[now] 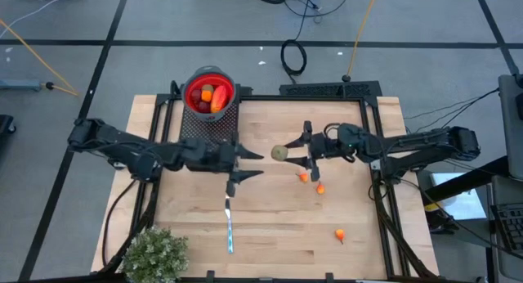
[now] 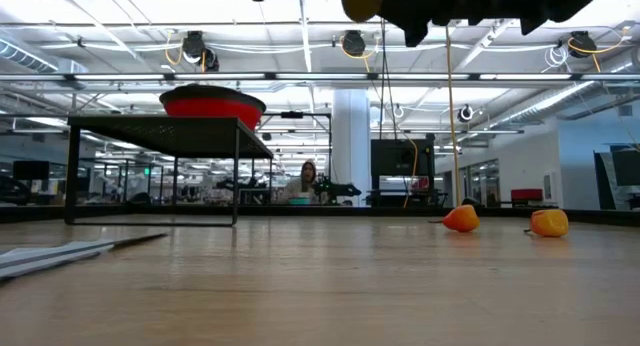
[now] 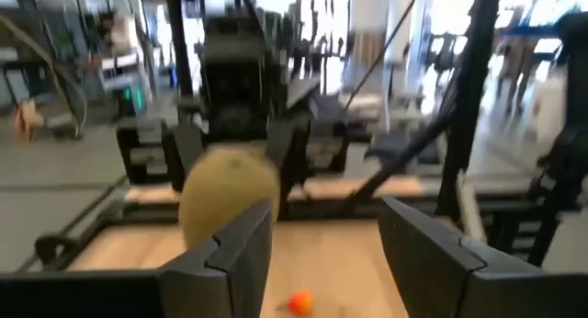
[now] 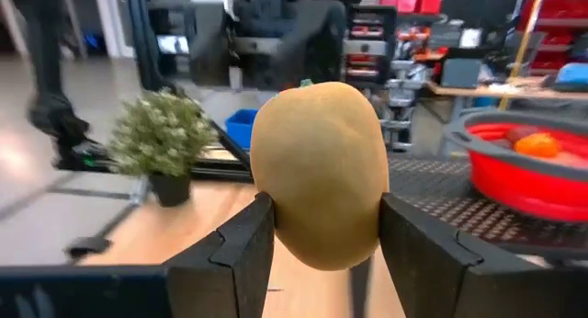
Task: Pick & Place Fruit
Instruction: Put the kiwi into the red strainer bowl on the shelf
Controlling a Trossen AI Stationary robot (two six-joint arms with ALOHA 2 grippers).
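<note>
High view, clock from table centre. 2 arms over the wooden table (image 1: 270,226), tips facing each other near centre.

R gripper (image 1: 304,150) at approx 1 o'clock, clamped on 1 kiwi (image 1: 279,153): the R wrist view has the brown-green oval (image 4: 320,185) pinched between both fingers (image 4: 241,249), held off the table. In the low view it hangs at the top edge (image 2: 360,0), well above the wood.

L gripper (image 1: 249,164) just past centre at approx 10 o'clock, fingers apart w/ nothing between them; L wrist view shows the two fingers (image 3: 234,254) spread, w/ the kiwi (image 3: 225,194) and the other gripper just ahead.

Fruit count:
- 1 kiwi in R grip.
- 3 small orange bits on the table: 2 close together (image 1: 304,177), (image 1: 319,188) at approx 2 o'clock, just under the R gripper; 1 apart (image 1: 339,233) at approx 4 o'clock. Low view shows 2 of them (image 2: 461,219), (image 2: 549,223).
- Red bowl (image 1: 209,89) at approx 11 o'clock, on a black mesh stand (image 1: 208,123) at the far table edge: holds red and orange pieces, exact no. can't tell.

Other: 1 knife (image 1: 230,226) lying at approx 7 o'clock, 1 green plant (image 1: 155,254) at the near L corner, approx 8 o'clock. 1 person (image 2: 305,182) in the room beyond, low view.
</note>
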